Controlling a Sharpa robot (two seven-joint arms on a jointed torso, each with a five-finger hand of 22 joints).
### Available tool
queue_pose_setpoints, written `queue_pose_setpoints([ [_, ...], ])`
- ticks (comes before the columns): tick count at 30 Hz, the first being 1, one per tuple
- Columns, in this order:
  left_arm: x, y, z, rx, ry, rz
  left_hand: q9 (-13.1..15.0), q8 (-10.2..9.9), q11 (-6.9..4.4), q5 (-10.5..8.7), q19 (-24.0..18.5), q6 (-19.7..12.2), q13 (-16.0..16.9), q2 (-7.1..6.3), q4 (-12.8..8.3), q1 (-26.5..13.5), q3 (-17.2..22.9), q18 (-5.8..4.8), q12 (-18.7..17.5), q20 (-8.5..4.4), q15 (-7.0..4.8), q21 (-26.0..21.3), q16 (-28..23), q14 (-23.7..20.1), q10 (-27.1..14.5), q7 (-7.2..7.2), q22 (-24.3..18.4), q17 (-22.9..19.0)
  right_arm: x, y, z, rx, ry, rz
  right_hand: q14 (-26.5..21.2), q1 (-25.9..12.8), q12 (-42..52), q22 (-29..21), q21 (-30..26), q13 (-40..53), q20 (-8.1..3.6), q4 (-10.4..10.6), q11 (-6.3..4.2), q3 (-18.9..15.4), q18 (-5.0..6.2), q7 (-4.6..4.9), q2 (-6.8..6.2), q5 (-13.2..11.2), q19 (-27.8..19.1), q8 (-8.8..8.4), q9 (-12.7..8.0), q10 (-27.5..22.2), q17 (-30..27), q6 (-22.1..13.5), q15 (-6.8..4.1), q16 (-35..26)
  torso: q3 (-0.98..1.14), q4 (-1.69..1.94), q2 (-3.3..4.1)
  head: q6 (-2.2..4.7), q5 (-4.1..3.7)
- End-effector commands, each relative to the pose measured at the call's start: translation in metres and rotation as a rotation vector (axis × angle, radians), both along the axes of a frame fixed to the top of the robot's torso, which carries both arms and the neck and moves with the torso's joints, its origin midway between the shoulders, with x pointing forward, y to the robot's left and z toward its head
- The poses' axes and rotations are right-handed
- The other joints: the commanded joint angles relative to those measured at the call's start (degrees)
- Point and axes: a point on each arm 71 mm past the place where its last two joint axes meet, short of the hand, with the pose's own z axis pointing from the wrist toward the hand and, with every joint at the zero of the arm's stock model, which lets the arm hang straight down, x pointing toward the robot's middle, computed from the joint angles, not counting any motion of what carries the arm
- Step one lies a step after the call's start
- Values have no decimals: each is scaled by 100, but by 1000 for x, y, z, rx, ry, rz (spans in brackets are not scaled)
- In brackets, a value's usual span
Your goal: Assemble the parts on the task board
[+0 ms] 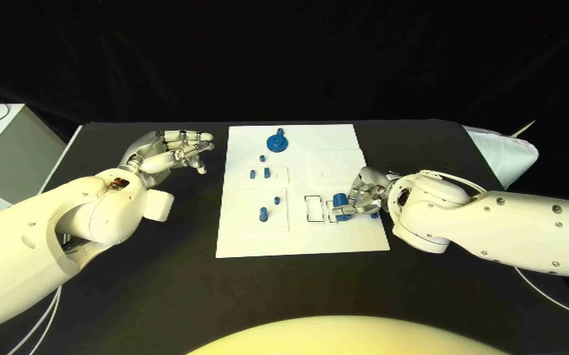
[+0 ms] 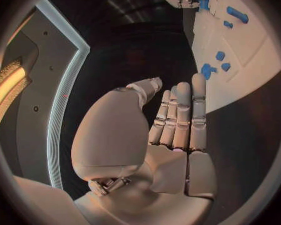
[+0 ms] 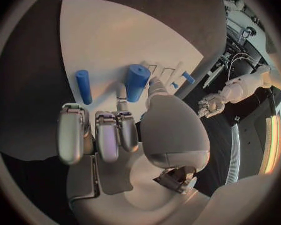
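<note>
**Right hand pinching blue cylinder at board's near right; left hand idling off the board**

While the white task board (image 1: 356,232) is lying in the middle of the black table (image 1: 131,289), the right hand (image 1: 365,193) is working at the board's right edge, toward the near half. Its fingers (image 3: 123,131) are curling down over the plate, and the thumb and one finger are closing on a blue cylinder (image 3: 137,81); in the head view that same piece (image 1: 340,201) is sitting just beside the small rectangular outlines (image 1: 313,209) marked on the board. So this hand is holding the cylinder. A slimmer blue rod (image 3: 83,86) is lying flat on the board close beside the held cylinder, apart from the fingers.

The left hand (image 1: 172,154) is hovering over the bare table just off the board's left edge, at the far end. Its fingers (image 2: 183,115) are lying straight and close together, the thumb set apart, with nothing in the grasp.

Other blue parts are sitting on the board: a round piece with a stem (image 1: 278,143) at the far end, a pair of small blocks (image 1: 260,173) below it, a tiny peg (image 1: 262,159) between them, and two more small pieces (image 1: 269,205) on the left half toward the near side. Whether these are seated in recesses or merely resting on top, I cannot tell.
</note>
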Motion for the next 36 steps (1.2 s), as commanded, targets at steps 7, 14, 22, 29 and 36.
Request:
queue_pose_setpoints([
  [7,0,-1,1,-13,-7,-13,5,18,4,32,48,11,-8,10,36,27,4,87,25,-2,12,-38,-5,-33,-34,2,-10,4,2,1,-6,-16,-4,-8,546,-38,-20,640,30,1268,-12,-6,6,-8,-81,-32,92,58,299,45,23,402,1260,1,-42,34,0,-10,-1,-28,16],
  [14,0,-1,1,-13,-6,-13,5,17,5,33,48,10,-8,14,45,21,3,87,26,-1,13,-39,-4,-32,-35,2,-11,4,2,0,-7,2,-5,-31,551,228,-10,688,70,1288,-16,-25,-4,88,-90,-43,317,647,307,59,55,414,1283,-9,-51,40,-7,-7,-7,-25,1],
  [22,0,-1,1,-12,-5,-12,5,17,4,35,48,10,-9,20,55,17,4,88,29,-1,13,-43,-4,-32,-37,1,-13,4,0,-3,-5,64,-8,-91,559,624,9,737,112,1313,-24,-43,-17,206,-100,-54,347,1273,317,30,42,430,1323,4,-62,52,-12,-1,-6,-19,-14],
  [29,0,-1,0,-10,-2,-12,6,18,2,38,48,11,-9,21,53,23,7,88,30,-1,12,-44,-3,-32,-38,-1,-14,4,-3,-7,2,96,-18,-121,560,818,9,756,122,1319,-36,-35,-33,354,-102,-70,286,1600,319,8,14,433,1328,56,-75,53,-14,-9,-6,-3,18],
  [36,0,-1,0,-9,0,-12,7,20,-1,42,49,14,-10,24,47,40,15,90,32,-3,9,-45,-4,-33,-40,-4,-15,4,-5,-4,11,121,-26,-118,562,833,13,774,146,1323,-38,-36,-37,379,-108,-76,270,1652,325,9,10,436,1338,73,-77,56,-7,0,-9,-5,9],
])
